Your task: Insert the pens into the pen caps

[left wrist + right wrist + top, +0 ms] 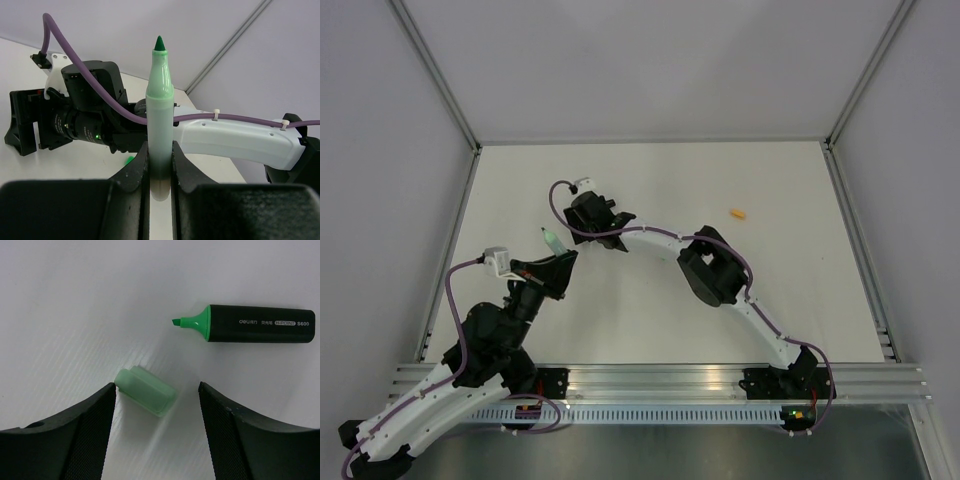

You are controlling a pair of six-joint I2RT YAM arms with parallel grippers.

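My left gripper is shut on a pale green pen. The pen stands upright between the fingers with its dark green tip uncapped and pointing away. In the top view this pen sticks out toward the back left, beside the right gripper, which hangs low over the table just beyond it. In the right wrist view my right gripper is open around a pale green pen cap. The cap lies on its side on the table, close to the left finger. A black-barrelled pen with a bare green tip lies just beyond the cap.
A small orange piece lies alone on the white table, right of centre. The right arm's forearm arcs across the middle. Grey walls and metal rails bound the table on three sides.
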